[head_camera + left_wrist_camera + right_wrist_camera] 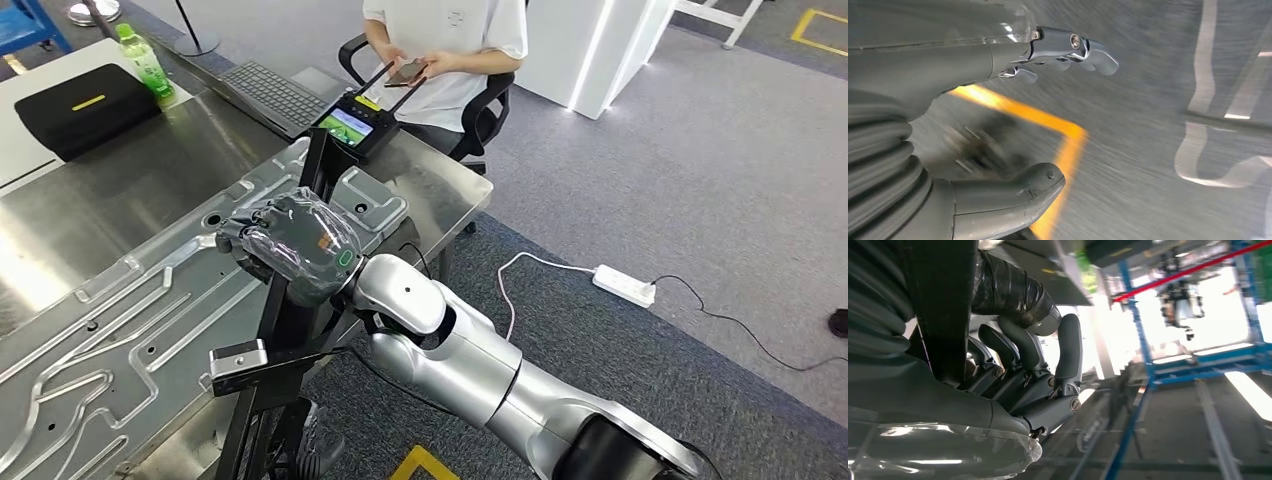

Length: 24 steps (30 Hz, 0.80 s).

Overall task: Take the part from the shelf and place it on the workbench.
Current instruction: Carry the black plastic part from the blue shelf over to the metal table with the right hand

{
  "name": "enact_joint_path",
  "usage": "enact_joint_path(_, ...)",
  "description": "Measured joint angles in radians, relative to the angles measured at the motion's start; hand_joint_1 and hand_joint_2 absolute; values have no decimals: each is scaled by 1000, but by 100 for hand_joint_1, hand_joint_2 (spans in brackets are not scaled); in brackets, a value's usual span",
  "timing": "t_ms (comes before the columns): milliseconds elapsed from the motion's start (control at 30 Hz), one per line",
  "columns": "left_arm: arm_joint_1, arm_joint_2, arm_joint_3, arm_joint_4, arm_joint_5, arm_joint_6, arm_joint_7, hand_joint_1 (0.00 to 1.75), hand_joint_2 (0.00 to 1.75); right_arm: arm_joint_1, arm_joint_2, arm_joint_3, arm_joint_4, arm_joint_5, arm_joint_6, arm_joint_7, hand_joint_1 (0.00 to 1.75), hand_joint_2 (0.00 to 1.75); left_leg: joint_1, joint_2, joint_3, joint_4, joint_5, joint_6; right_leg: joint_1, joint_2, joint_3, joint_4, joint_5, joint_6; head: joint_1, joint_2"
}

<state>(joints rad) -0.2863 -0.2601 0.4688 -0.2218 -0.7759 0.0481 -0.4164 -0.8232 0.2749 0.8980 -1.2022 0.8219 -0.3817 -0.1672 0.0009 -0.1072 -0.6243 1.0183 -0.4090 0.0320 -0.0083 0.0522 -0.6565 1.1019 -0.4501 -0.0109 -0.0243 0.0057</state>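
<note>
The part is a long black bar frame (283,325) with a small silver block (238,358) on a side arm. It stands tilted at the near edge of the steel workbench (100,200). My right hand (300,245) grips the bar about midway up, above the bench edge. In the right wrist view the fingers (1023,385) and tape-wrapped thumb curl round the black bar (943,305). My left hand (948,60) hangs over grey floor, fingers (1073,47) and thumb (1013,195) apart, holding nothing.
A large pressed metal panel (150,320) covers the bench. Behind it are a screen controller (350,125), a keyboard (272,92), a green bottle (143,60) and a black case (85,105). A seated person (450,50) holds a phone. A power strip (625,285) lies on the floor.
</note>
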Motion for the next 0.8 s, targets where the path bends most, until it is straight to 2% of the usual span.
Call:
enact_joint_path(33, 3, 7, -25, 0, -63, 16, 52, 0, 175, 0, 0, 0, 0, -3, 0, -3, 171, 175, 1, -10, -2, 1, -1, -4, 1, 16, 17, -40, 12, -3, 0, 0)
enact_joint_path(67, 11, 18, -53, 0, -121, 26, 95, 0, 175, -1, 2, 0, -2, -6, 0, -5, 171, 175, 4, -20, -4, 1, -2, -11, 2, 23, 26, -57, 12, -5, 0, 0)
enact_joint_path(133, 32, 44, -106, 1, -187, 30, 141, 0, 175, -3, 7, 1, -7, -10, 2, -6, 171, 175, 7, -33, -5, -3, -3, -23, 1, 6, 34, -69, 12, -9, 0, 0)
enact_joint_path(167, 42, 54, -123, 1, -197, 31, 146, 0, 175, -4, 10, 1, -10, -10, 4, -6, 171, 175, 5, -22, -8, 2, -8, -28, -2, -4, 41, -77, 14, -13, -1, 0)
enact_joint_path(200, 49, 62, -137, 1, -200, 32, 149, 0, 175, -6, 13, 1, -12, -11, 5, -5, 171, 175, 3, 2, -17, 22, -22, -33, -5, -16, 48, -86, 16, -17, -2, 0)
enact_joint_path(267, 51, 71, -159, 1, -203, 34, 154, 0, 175, -8, 17, 1, -14, -12, 6, -5, 171, 175, 2, 65, -67, 125, -74, -42, -5, -45, 59, -95, 14, -24, -3, 0)
enact_joint_path(333, 52, 78, -176, 1, -207, 35, 159, 0, 175, -5, 17, 2, -14, -14, 7, -5, 171, 175, 9, 94, -131, 246, -116, -53, -3, -77, 65, -94, 7, -25, -3, 0)
enact_joint_path(367, 54, 81, -183, 1, -212, 34, 165, 0, 175, -3, 17, 3, -14, -14, 7, -5, 171, 175, 14, 99, -145, 267, -113, -58, -3, -91, 67, -93, 4, -24, -3, 0)
enact_joint_path(400, 57, 84, -190, 1, -221, 31, 175, 0, 175, -2, 17, 4, -14, -14, 7, -5, 171, 175, 18, 104, -137, 246, -91, -63, -4, -104, 69, -91, -1, -21, -3, 0)
enact_joint_path(433, 60, 89, -198, 1, -235, 26, 188, 0, 175, -2, 17, 5, -14, -15, 6, -5, 171, 175, 21, 114, -110, 190, -55, -66, -5, -117, 72, -87, -7, -18, -3, 0)
enact_joint_path(467, 63, 94, -209, 1, -253, 17, 202, 0, 175, -2, 17, 5, -14, -15, 6, -5, 171, 175, 22, 136, -74, 117, -23, -69, -5, -128, 76, -83, -13, -14, -3, 0)
enact_joint_path(500, 66, 100, -221, 2, -270, 8, 215, 0, 175, -3, 17, 6, -15, -16, 6, -5, 171, 175, 19, 155, -42, 55, 0, -66, -3, -138, 79, -79, -20, -8, -3, 0)
enact_joint_path(533, 72, 106, -234, 2, -284, -2, 225, 0, 175, -3, 17, 6, -16, -17, 5, -4, 171, 175, 16, 167, -22, 16, 10, -60, 0, -145, 82, -76, -25, -3, -3, 0)
enact_joint_path(567, 80, 113, -245, 2, -295, -10, 232, 0, 175, -3, 17, 5, -17, -18, 4, -4, 171, 175, 13, 172, -14, 0, 8, -53, 3, -151, 84, -75, -29, 3, -2, 0)
enact_joint_path(633, 100, 129, -260, 3, -309, -22, 241, 0, 175, -3, 18, 5, -21, -23, 3, -4, 171, 175, 10, 150, -13, 0, 5, -37, 5, -166, 91, -77, -35, 13, -2, 0)
enact_joint_path(667, 109, 135, -266, 4, -315, -26, 243, 0, 175, -3, 18, 5, -22, -25, 3, -4, 171, 175, 12, 140, -10, -2, 5, -31, 3, -164, 95, -74, -41, 19, -2, 0)
enact_joint_path(733, 118, 143, -277, 5, -324, -33, 247, 0, 175, -4, 19, 3, -27, -28, 0, -6, 171, 175, 16, 117, -4, -7, 7, -18, -2, -125, 76, -19, -79, 27, -2, 0)
enact_joint_path(800, 118, 147, -286, 5, -329, -36, 250, 0, 175, -2, 18, 1, -30, -30, -1, -9, 171, 175, 17, 93, -3, -8, 7, -9, -4, -75, 12, 108, -139, 27, -2, 0)
